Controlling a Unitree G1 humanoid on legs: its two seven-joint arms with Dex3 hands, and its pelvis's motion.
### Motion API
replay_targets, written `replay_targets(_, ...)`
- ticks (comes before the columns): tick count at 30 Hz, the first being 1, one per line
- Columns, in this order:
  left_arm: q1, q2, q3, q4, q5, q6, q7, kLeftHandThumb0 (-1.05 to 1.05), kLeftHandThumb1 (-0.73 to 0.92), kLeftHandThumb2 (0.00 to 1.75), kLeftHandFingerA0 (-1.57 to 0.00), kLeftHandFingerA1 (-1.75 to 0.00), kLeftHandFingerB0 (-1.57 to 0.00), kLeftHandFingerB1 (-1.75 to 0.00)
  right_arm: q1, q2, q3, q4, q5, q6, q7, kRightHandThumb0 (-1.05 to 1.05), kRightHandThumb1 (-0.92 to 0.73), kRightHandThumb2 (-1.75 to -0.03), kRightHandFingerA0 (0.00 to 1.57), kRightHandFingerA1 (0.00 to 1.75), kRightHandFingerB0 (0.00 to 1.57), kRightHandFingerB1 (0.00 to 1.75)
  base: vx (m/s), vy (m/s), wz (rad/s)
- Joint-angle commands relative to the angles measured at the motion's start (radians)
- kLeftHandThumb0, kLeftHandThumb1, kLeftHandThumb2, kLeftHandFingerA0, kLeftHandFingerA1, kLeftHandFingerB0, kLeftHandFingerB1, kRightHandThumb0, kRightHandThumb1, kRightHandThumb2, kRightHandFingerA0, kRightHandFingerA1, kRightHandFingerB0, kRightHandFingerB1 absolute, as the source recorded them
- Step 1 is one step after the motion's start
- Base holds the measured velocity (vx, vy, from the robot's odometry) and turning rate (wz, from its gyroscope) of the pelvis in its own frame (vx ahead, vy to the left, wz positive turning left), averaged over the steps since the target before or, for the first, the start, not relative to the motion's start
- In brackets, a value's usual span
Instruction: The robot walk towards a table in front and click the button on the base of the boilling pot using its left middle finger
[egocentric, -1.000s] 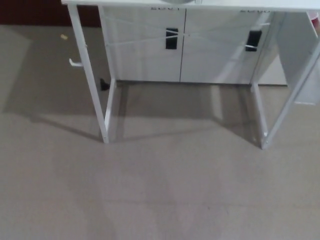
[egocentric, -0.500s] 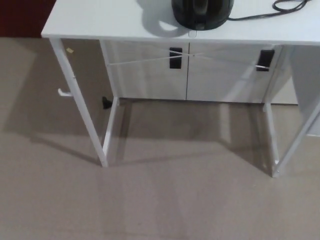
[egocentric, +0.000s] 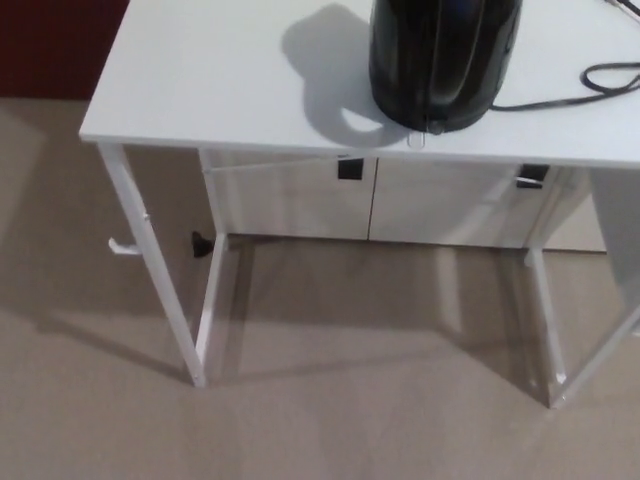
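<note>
While the approach on foot is, by my judgement, the step in hand, neither robot hand is showing in the head view, so I cannot tell whether the fingers are spread or closed. The white table (egocentric: 200, 90) is filling the far half of the picture, and the black boiling pot (egocentric: 443, 62) is standing on it toward the right, close to the near edge, its top running out of frame. A small pale tab (egocentric: 416, 139) is poking out at the near foot of the pot, right at the table edge; it is probably the button on the base, though it is too small to be sure.

Nothing is being pressed yet. The next move is calling for closing in on the table, then bringing the left hand up over the near edge and setting its middle finger on that tab, pushing down without shoving the pot.

A black cord (egocentric: 600, 80) is trailing off to the right on the tabletop, away from the left hand's likely path. Below, white cabinet doors (egocentric: 290, 200) with 2 dark handles are sitting behind the table legs (egocentric: 160, 300), over grey carpet (egocentric: 330, 420). The near edge and legs are what the robot's body could bump.
</note>
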Motion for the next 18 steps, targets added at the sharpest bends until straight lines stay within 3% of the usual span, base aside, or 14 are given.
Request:
replay_targets(1, 0.003, 0.010, -0.003, 0.004, 0.012, -0.006, 0.009, -0.54, 0.46, 0.78, -0.57, -0.52, -0.38, -0.46, -0.005, -0.006, -0.001, 0.011, -0.002, 0.000, -0.005, -0.27, -0.54, -0.56, 0.67, 0.46, 0.52, 0.44, 0.07, -0.206, 0.14)
replay_targets(10, 0.002, 0.006, -0.001, 0.017, 0.005, -0.005, 0.005, -0.53, 0.46, 0.78, -0.55, -0.52, -0.37, -0.46, -0.011, -0.016, 0.012, 0.024, -0.018, -0.003, -0.013, -0.28, -0.54, -0.56, 0.67, 0.46, 0.53, 0.44, 0.15, -0.237, 0.05)
replay_targets(18, 0.009, 0.012, -0.001, 0.021, 0.006, -0.025, 0.002, -0.54, 0.46, 0.79, -0.56, -0.52, -0.37, -0.46, -0.012, -0.015, 0.018, 0.025, -0.016, -0.004, -0.007, -0.29, -0.54, -0.56, 0.65, 0.46, 0.51, 0.43, 0.05, -0.016, -0.02)
